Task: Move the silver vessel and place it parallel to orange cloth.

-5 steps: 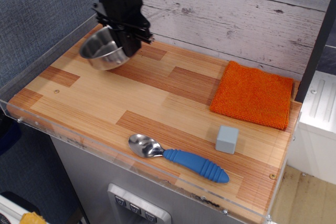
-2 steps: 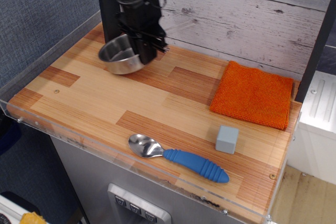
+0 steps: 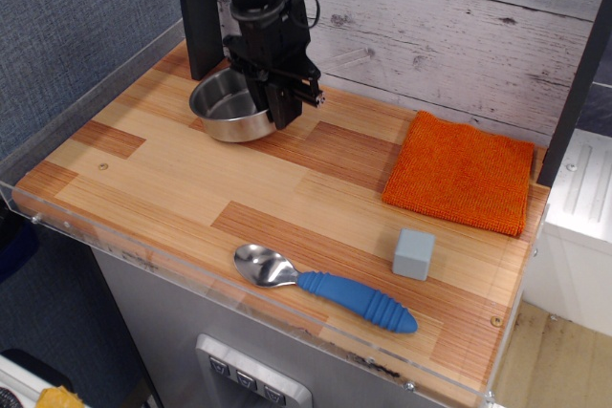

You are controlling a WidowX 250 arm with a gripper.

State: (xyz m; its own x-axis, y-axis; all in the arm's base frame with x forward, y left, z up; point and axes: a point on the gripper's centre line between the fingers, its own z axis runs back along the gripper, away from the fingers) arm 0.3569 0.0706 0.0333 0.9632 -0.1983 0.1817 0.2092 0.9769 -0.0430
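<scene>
The silver vessel (image 3: 229, 107) is a small shiny steel bowl at the back left of the wooden table, resting on the surface. My black gripper (image 3: 281, 102) is shut on its right rim, coming down from above; its handle is hidden behind the gripper. The orange cloth (image 3: 461, 171) lies flat at the back right of the table, well to the right of the vessel and the gripper.
A silver spoon with a blue handle (image 3: 325, 286) lies near the front edge. A small grey cube (image 3: 413, 254) stands in front of the cloth. A clear plastic rim (image 3: 115, 236) borders the table. A white plank wall is behind.
My gripper has carried the vessel to the right along the back of the table, toward the cloth, and the bowl has levelled out from its earlier tilt.
</scene>
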